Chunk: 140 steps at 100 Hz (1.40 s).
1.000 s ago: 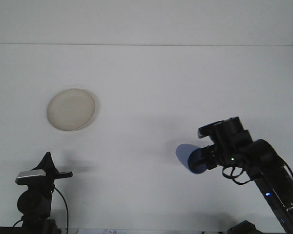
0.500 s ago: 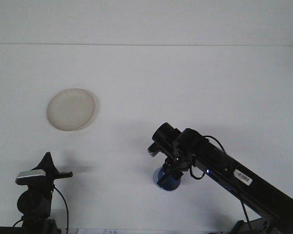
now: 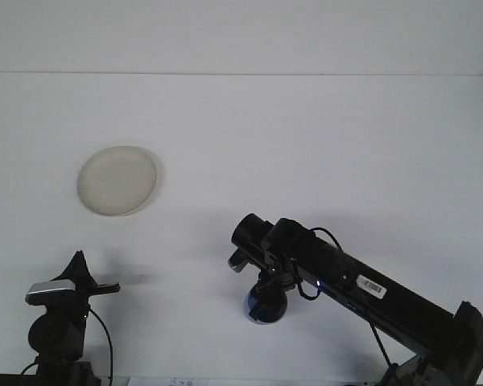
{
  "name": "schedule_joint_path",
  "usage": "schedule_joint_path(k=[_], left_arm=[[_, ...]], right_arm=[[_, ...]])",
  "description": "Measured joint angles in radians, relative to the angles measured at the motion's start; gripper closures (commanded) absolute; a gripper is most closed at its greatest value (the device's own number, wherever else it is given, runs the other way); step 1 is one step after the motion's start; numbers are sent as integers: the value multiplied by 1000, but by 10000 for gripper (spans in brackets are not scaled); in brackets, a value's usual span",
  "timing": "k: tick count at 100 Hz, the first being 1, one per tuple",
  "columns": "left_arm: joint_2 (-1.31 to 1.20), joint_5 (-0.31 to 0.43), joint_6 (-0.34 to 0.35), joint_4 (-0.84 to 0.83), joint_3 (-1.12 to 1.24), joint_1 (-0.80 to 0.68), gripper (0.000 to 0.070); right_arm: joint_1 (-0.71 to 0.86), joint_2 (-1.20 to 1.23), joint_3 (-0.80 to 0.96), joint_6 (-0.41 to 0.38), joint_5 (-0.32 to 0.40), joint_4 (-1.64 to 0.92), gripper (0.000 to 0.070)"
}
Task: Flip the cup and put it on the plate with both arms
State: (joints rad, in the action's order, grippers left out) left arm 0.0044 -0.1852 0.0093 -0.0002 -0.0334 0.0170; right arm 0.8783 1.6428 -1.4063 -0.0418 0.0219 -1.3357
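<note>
Fingers of my right gripper (image 3: 266,299) are opening around one blue cup (image 3: 265,310), letting it go at the near middle of the white table (image 3: 306,145); most of the cup is hiding under my wrist, so I cannot tell which way up it is sitting. One cream plate (image 3: 117,180) is lying well apart, far left. My left gripper (image 3: 80,277) is idling at the near left corner, its jaws shut.
</note>
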Motion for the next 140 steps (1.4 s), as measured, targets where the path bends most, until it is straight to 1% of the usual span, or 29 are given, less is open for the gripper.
schedule_joint_path(k=[17, 34, 42, 59, 73, 89, 101, 107, 112, 132, 136, 140], left_arm=[[0, 0, 0, 0, 0, 0, 685], [0, 0, 0, 0, 0, 0, 685], [0, 0, 0, 0, 0, 0, 685], [0, 0, 0, 0, 0, 0, 685], [0, 0, 0, 0, 0, 0, 685], [0, 0, 0, 0, 0, 0, 685], [0, 0, -5, 0, 0, 0, 685], [0, 0, -32, 0, 0, 0, 685], [0, 0, -68, 1, 0, 0, 685], [0, 1, -260, 46, 0, 0, 685], [0, 7, -299, 45, -1, 0, 687], [0, 29, -336, 37, -4, 0, 688]], right_arm=[[0, -38, -1, 3, 0, 62, 300], [0, -207, -8, 8, -2, 117, 300], [0, -300, -10, 8, -33, 137, 300], [0, -555, 23, 7, -145, 261, 301], [0, -840, 187, 2, -209, 422, 301], [1, -1155, 462, 0, -213, 608, 301], [1, -1355, 643, 0, -214, 670, 301], [1, -1435, 695, 0, -214, 681, 302], [1, -1483, 719, -1, -212, 687, 302], [1, -1523, 739, -8, -213, 663, 302], [2, -1523, 740, -8, -213, 657, 302], [2, -1523, 740, -8, -213, 657, 302]])
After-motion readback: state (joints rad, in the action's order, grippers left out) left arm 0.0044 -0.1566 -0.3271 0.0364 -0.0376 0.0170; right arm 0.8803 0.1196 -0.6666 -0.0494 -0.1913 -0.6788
